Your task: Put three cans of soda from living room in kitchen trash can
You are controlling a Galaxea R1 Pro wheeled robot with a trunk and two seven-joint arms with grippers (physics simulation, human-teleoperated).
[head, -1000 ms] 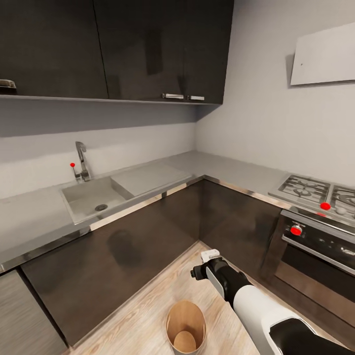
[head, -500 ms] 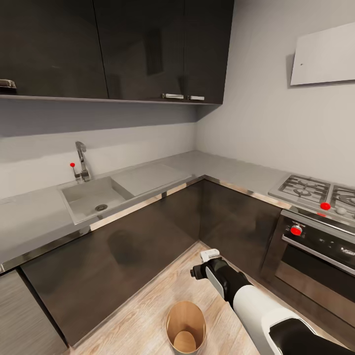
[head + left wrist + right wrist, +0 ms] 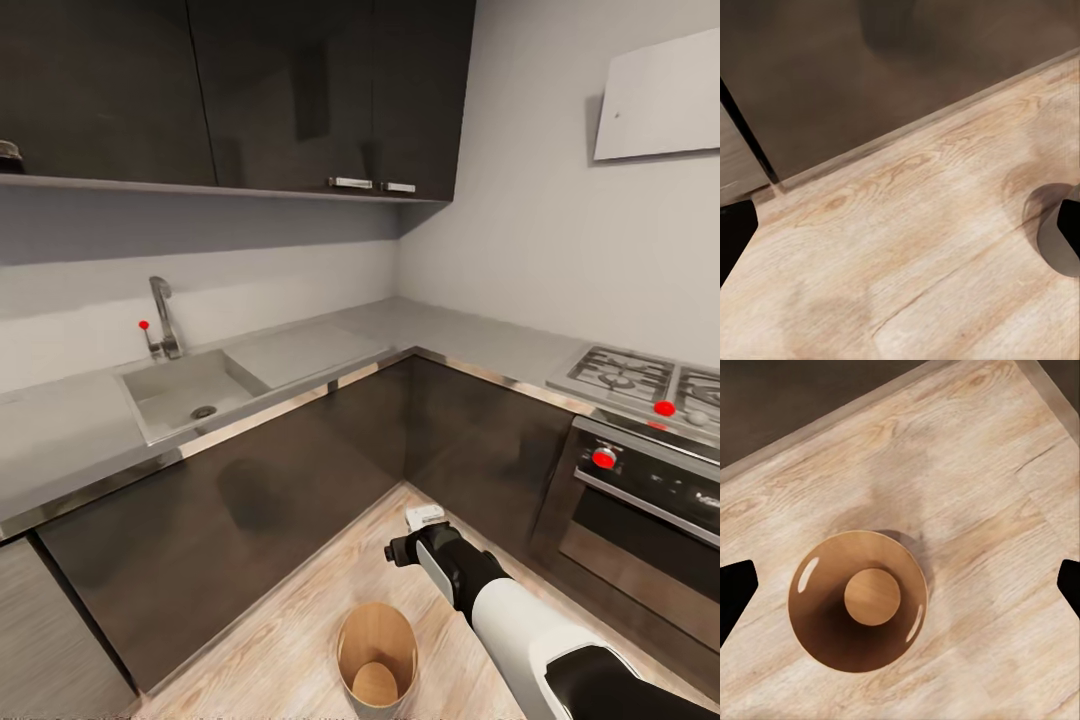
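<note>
The tash can [image 3: 377, 660] stands on the wood floor in the kitchen corner, a round tan bin. In the right wrist view the tash can [image 3: 817, 607] lies straight below, and only its bare round bottom shows inside. My right gripper [image 3: 900, 585] hangs above it, open, its dark fingertips [image 3: 735, 589] far apart with nothing between them. In the head view my right arm [image 3: 455, 565] reaches forward just past the bin. My left gripper [image 3: 900, 229] is open over bare floor beside the cabinet base. The can of soda is out of view.
Dark base cabinets [image 3: 300, 470] under a grey steel counter [image 3: 60, 440] wrap the corner. A sink [image 3: 185, 390] with a tap sits at the left. An oven with a gas hob [image 3: 640, 385] stands at the right. Wood floor [image 3: 300, 620] spreads around the bin.
The whole head view has shifted slightly, so the camera moved. My right arm stays over the bin with its gripper open.
</note>
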